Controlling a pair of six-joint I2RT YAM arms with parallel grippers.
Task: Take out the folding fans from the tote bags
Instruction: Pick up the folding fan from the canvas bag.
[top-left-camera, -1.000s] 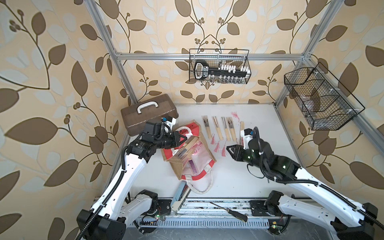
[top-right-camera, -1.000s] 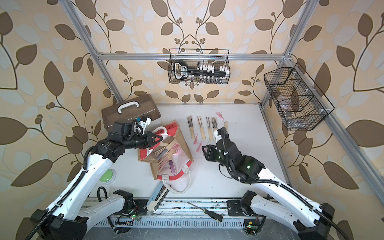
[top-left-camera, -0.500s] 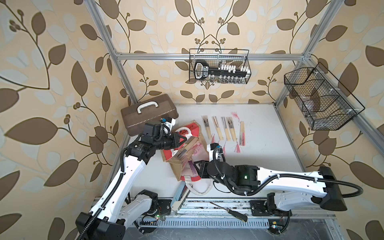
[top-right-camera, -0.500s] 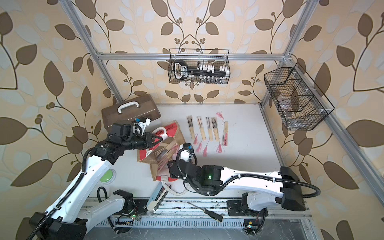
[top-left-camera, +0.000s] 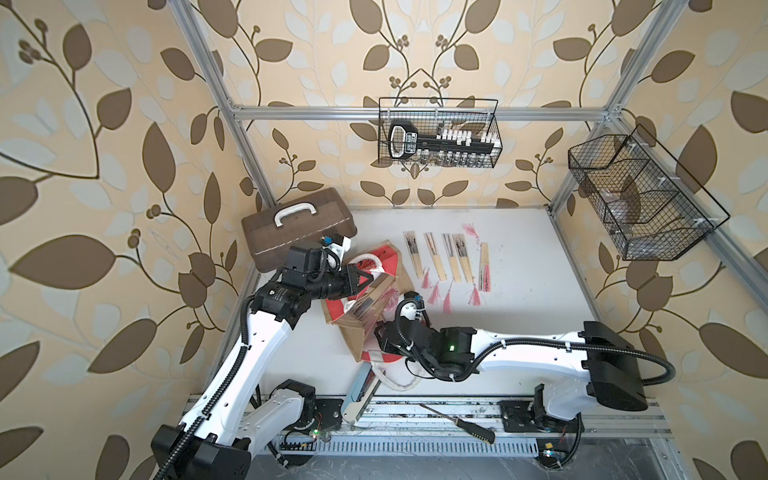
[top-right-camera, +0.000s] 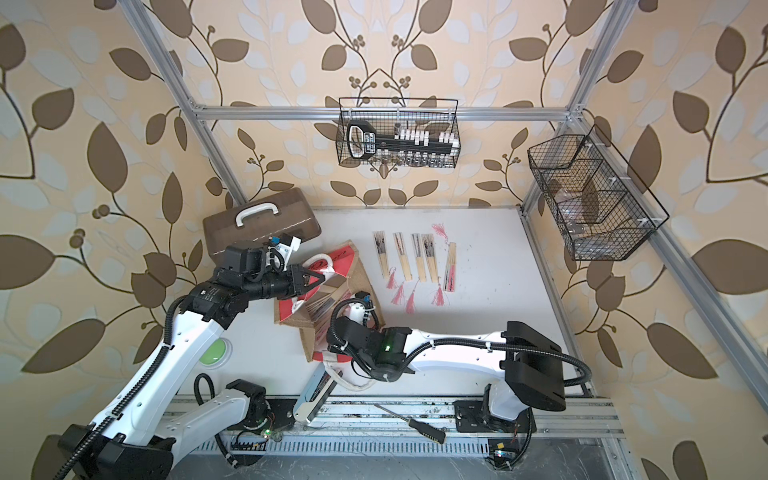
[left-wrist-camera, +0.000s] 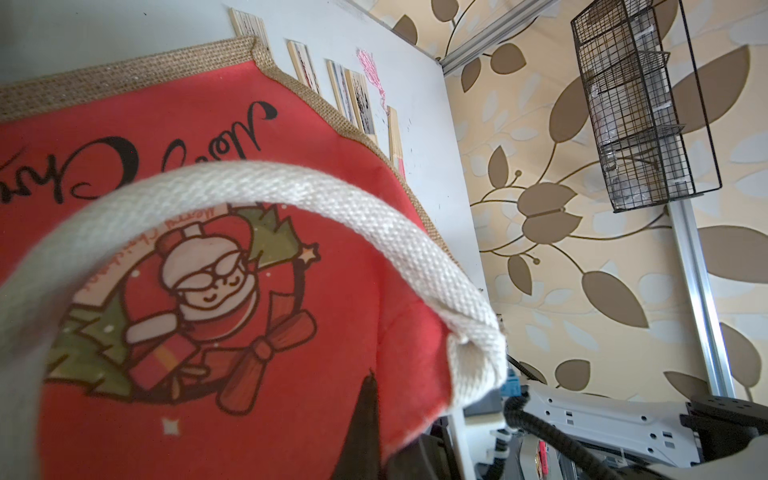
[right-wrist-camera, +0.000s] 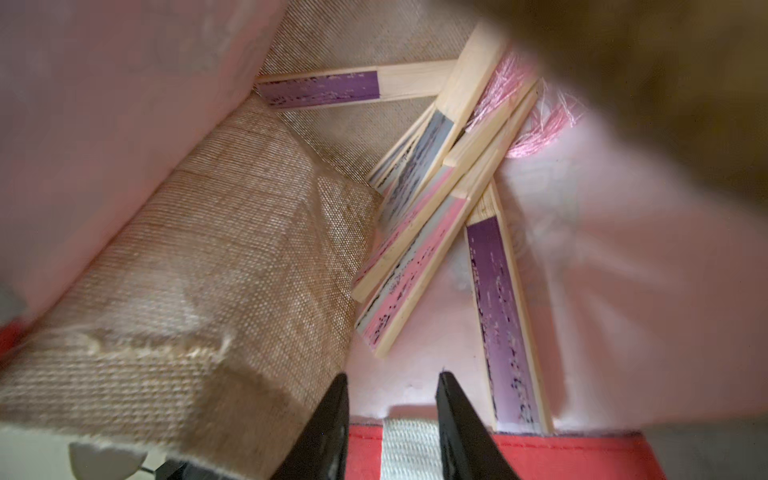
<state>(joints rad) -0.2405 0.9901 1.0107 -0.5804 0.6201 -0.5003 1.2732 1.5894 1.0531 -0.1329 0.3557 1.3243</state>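
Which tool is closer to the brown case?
Left. The left tool, shut on the tote bag, sits beside the brown case; the right tool is at the bag's mouth, on the side away from the case.

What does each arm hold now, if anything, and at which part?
The left jaws are shut on the tote bag at its rim, beside the white handle. The right jaws are open and empty.

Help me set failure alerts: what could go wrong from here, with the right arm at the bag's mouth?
The bamboo folding fans lie crossed inside the brown jute tote bag; the open jaws of the right gripper may pinch two or drag pink tassels.
The left gripper holds only the bag's thin rim; a tug could collapse the mouth.
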